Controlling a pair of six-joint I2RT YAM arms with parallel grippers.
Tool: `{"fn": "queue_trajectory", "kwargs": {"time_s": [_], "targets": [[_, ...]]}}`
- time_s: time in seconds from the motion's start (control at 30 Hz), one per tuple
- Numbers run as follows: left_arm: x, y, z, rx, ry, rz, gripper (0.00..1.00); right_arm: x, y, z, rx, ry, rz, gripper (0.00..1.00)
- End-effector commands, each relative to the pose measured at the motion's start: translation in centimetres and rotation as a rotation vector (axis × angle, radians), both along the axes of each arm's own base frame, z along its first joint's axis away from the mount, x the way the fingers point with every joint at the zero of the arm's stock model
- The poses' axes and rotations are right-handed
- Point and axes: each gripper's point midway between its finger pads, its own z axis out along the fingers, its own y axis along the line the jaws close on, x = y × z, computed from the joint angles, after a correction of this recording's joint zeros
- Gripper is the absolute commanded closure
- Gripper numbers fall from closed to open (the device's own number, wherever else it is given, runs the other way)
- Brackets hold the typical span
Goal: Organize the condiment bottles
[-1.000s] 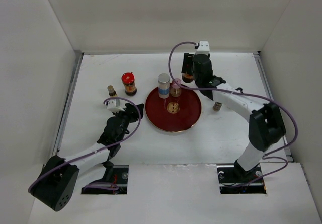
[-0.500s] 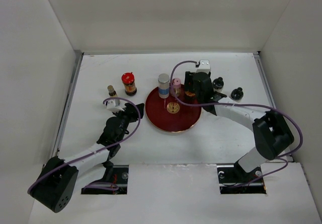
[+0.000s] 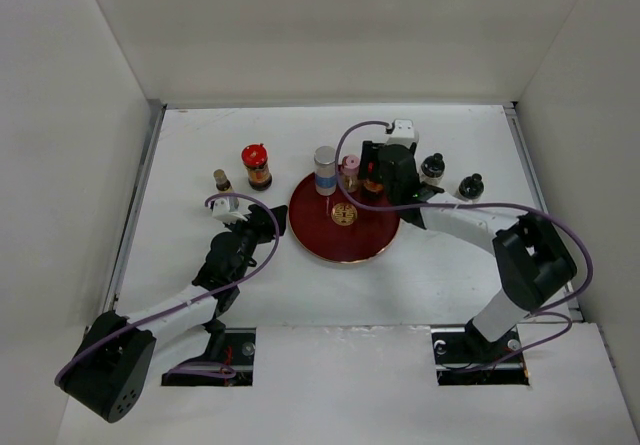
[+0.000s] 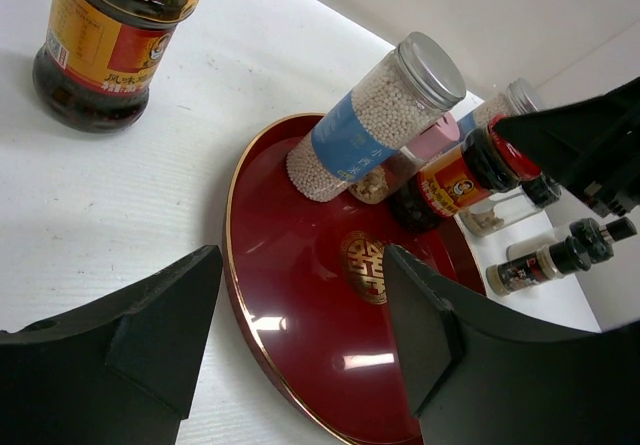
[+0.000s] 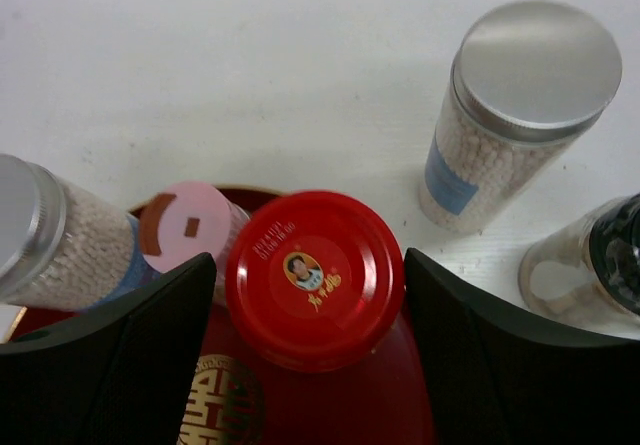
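Observation:
A dark red plate (image 3: pixel 346 241) lies mid-table. On its far rim stand a silver-capped blue-labelled cylinder (image 3: pixel 325 170), a pink-capped bottle (image 3: pixel 350 172) and a red-lidded brown jar (image 3: pixel 373 177). My right gripper (image 3: pixel 376 170) is opening around that jar (image 5: pixel 314 277), whose base rests on the plate (image 5: pixel 400 405). A second silver-capped cylinder (image 5: pixel 520 115) stands on the table just beyond. My left gripper (image 3: pixel 264 221) is open and empty at the plate's left rim (image 4: pixel 240 265). Another red-lidded jar (image 3: pixel 256 165) and a tiny bottle (image 3: pixel 222 180) stand at the far left.
Two black-capped bottles (image 3: pixel 432 168) (image 3: pixel 470 186) stand right of the right gripper. White walls enclose the table on the left, back and right. The right arm's cable loops over the plate's far side.
My right gripper carried the red-lidded jar from the back of the table down to the plate's far rim, uncovering the two black-capped bottles. The left arm has not moved.

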Motion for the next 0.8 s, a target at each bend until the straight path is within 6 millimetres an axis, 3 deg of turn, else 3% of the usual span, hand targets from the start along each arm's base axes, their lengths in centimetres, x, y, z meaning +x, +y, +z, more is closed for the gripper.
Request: {"fn": "queue_trajectory", "kwargs": {"time_s": [0.0,0.13,0.27,0.43,0.57,0.77], "targets": [[0.4,-0.2,2.9,-0.052,-0.074,-0.003,0.36,0.8,0.8,6.5,0.133,-0.179,-0.015,0.17],[0.6,-0.4,2.6,-0.047,-0.064,-0.004,0.34,0.2,0.0,9.8,0.164,-0.232,-0.012,0.12],[0.5,-0.4,2.7,-0.048,-0.067,-0.006,0.34,1.6,-3.7,10.8,0.151,-0.24,-0.094,0.16],[0.5,-0.5,2.6,-0.047,-0.066,-0.009,0.33,4.4,-7.5,9.3,0.085,-0.156,-0.189,0.13],[0.6,-0.4,2.5,-0.045,-0.062,-0.004,0.33,6.4,-8.0,7.6,0.033,-0.099,-0.2,0.07],[0.5,-0.8,2.4,-0.045,-0.058,-0.017,0.33,9.1,-7.8,5.1,0.01,-0.051,-0.198,0.07]]}}
